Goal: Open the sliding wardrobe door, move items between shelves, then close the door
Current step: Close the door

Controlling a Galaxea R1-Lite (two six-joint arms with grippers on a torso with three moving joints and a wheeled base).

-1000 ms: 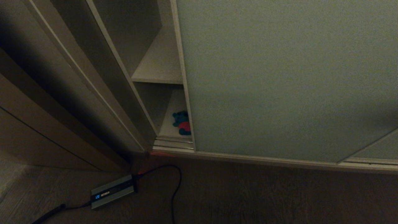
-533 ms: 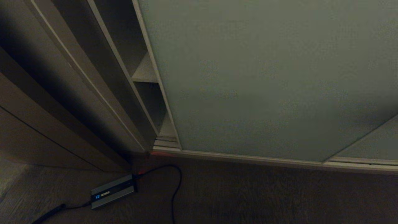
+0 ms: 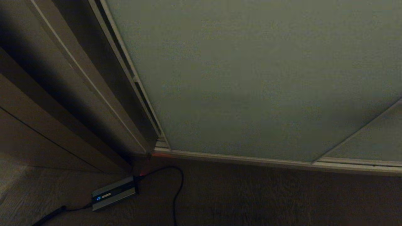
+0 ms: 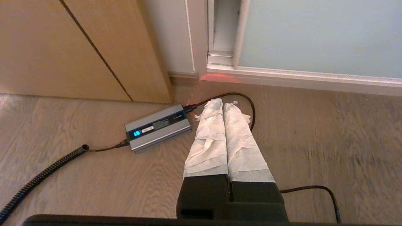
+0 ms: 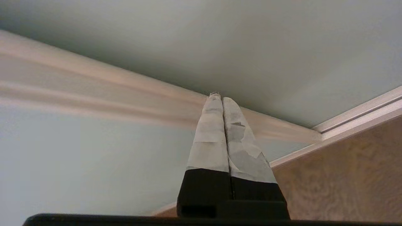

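I see sliding wardrobe door (image 3: 251,78): pale grey-green matte panel, thin cream edge | upright, nearly shut | only a narrow dark gap at its left | shelves, toys hidden

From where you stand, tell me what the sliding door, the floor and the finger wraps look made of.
Sliding wardrobe door: matte grey-green panel, likely laminate or frosted glass; no grain.
Floor: pale wood-look planks, visible grain.
Left gripper fingers: wrapped in wrinkled white tape or cloth, edges frayed.
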